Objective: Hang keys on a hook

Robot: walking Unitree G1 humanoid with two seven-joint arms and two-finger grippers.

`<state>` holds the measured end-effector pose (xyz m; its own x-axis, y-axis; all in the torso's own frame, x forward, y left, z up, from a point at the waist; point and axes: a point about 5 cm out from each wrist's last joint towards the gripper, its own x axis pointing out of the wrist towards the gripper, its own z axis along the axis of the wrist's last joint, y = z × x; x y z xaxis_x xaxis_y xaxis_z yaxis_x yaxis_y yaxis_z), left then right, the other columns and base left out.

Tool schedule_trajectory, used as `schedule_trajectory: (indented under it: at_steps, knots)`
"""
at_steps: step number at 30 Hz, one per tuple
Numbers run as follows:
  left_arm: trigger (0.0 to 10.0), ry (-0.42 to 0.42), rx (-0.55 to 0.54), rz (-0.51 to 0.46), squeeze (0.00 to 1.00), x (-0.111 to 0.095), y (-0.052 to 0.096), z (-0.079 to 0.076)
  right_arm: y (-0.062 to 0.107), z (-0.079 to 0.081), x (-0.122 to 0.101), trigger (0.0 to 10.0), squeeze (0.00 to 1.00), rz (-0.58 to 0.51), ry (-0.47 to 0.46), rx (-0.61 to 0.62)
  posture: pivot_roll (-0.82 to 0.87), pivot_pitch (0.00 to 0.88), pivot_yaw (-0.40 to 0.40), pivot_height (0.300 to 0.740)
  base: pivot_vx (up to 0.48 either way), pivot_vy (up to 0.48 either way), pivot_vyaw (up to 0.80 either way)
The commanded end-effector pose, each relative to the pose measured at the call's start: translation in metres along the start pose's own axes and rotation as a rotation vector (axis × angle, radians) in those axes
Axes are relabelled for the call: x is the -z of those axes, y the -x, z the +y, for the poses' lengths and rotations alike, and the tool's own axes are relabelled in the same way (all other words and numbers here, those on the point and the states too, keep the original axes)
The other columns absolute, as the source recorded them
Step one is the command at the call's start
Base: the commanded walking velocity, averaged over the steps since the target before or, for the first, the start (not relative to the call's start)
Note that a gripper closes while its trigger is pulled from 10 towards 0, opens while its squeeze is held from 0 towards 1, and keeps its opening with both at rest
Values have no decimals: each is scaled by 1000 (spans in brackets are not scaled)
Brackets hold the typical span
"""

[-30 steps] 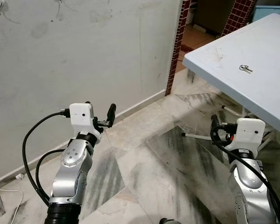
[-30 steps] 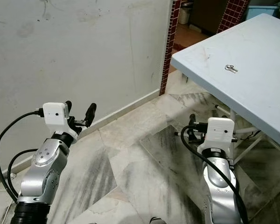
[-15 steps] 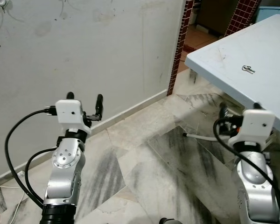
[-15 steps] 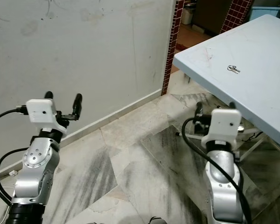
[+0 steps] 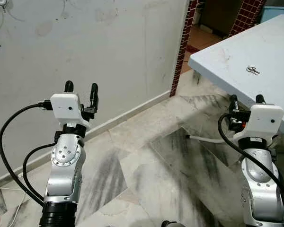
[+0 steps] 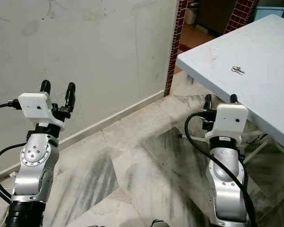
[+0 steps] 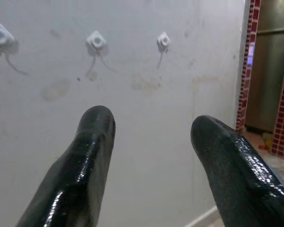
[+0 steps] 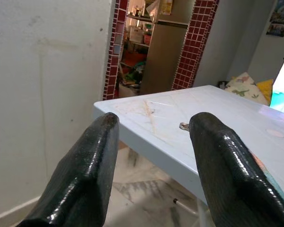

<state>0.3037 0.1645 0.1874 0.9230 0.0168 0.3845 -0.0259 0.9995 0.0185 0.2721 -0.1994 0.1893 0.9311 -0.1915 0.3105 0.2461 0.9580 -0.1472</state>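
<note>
Right gripper point(image 8: 151, 142): fingers spread, empty, raised just short of the table point(image 5: 270, 52) edge. Left gripper point(image 7: 154, 142): likewise spread and empty, facing the wall hooks point(image 7: 96, 40). Keys point(image 5: 251, 70) lie on the tabletop, well apart. Judged stage: approach; next, reach over and grasp the keys.

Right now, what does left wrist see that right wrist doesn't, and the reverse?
Left wrist view: three white hooks high on the wall, above the open left gripper fingers.

Right wrist view: the light blue table with the keys lying on it, seen between the open right gripper fingers, plus cushions beyond.

Both: the grey wall, a red-tiled doorway, and empty grippers.
</note>
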Motion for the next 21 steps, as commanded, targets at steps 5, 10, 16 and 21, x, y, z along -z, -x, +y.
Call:
schedule_trajectory:
  at_steps: [5,10,16,21]
  knots:
    - [10000,9,7,41,0,5,-5,0,-4,2,-2,10000,0,-6,-16,-23,-115,140,54,740,0,0,0]
    - [10000,84,40,137,1000,21,6,-5,2,-2,4,10000,1000,35,-38,8,-123,151,53,740,0,0,0]
    - [10000,112,88,250,1000,38,19,-15,13,-8,13,10000,1000,91,-40,44,-133,168,54,740,0,0,0]
    - [10000,130,122,290,1000,43,28,-22,18,-10,14,10000,1000,103,-38,55,-141,171,60,740,0,0,0]
